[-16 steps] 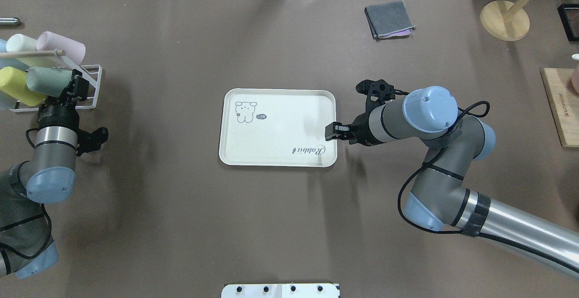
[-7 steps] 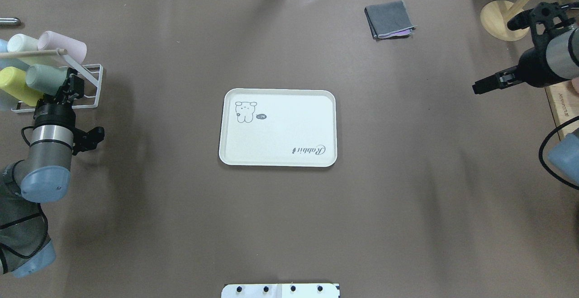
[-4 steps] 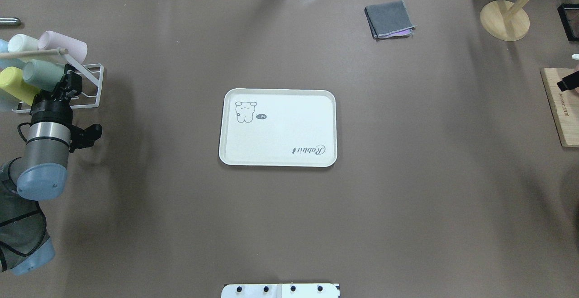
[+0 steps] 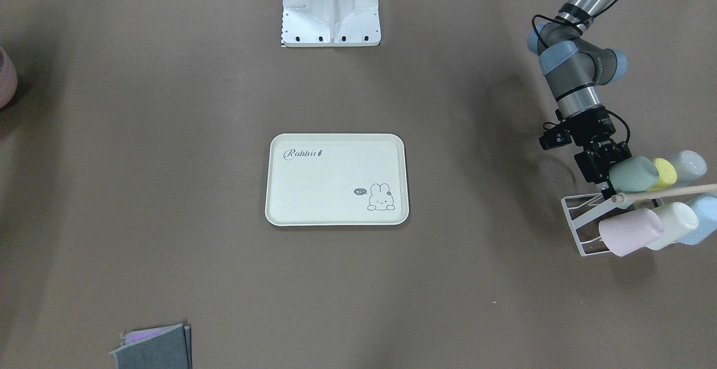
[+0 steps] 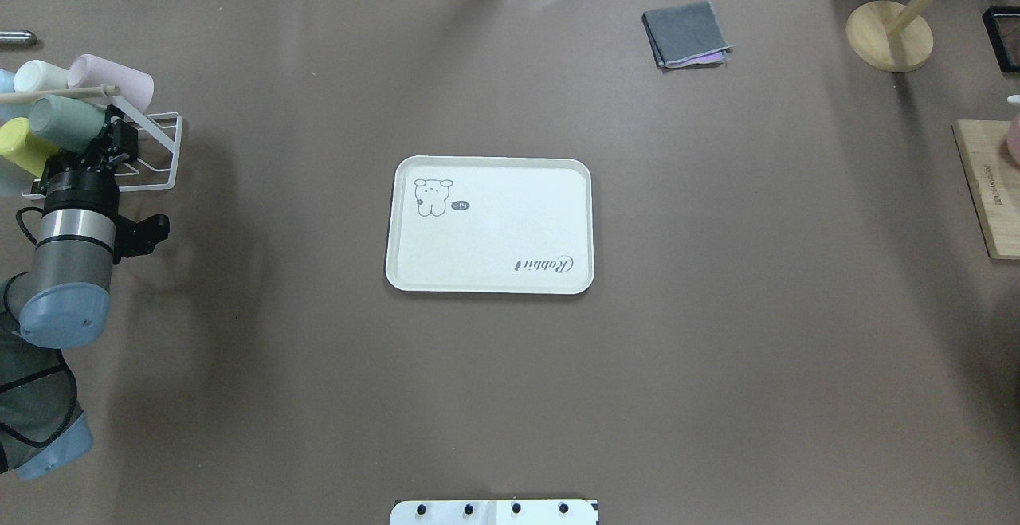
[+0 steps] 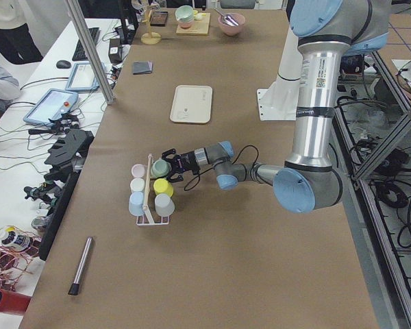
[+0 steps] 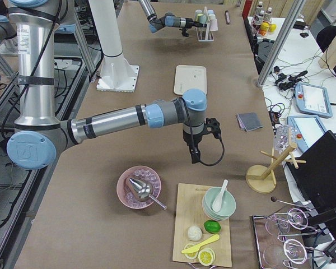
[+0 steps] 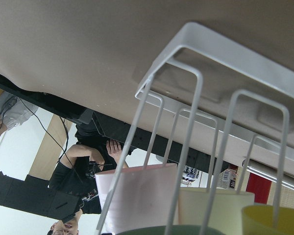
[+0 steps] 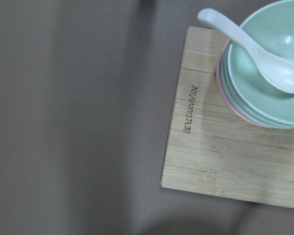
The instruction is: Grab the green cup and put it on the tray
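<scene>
Left pincer (image 4: 609,174) is seen at the mouth end of the green cup (image 4: 636,173). Its fingers appear closed around the cup's sides, and the cup is upside down, tilted. Just under the pincer the white wire rack (image 8: 235,53) is found. The yellow cup (image 4: 665,173) sits just beyond the green one, the wooden rod (image 4: 666,192) passes close alongside, and the pink cup (image 4: 630,232) hangs past the rod. The tray (image 5: 494,230) lies well apart from the pincer, off to its side toward the table's middle.

Extraction from the rack is judged to be the step in hand. It is best done by drawing the cup back along its own axis until wires and rod are cleared, since a sideways swing could drag the yellow neighbour. Whether a prong sits inside the cup cannot be told. Firm pressure is advised, as smooth plastic held by its sides may slip when turned upright. The right pincer (image 7: 194,159) is empty; whether it is open or closed cannot be told.
</scene>
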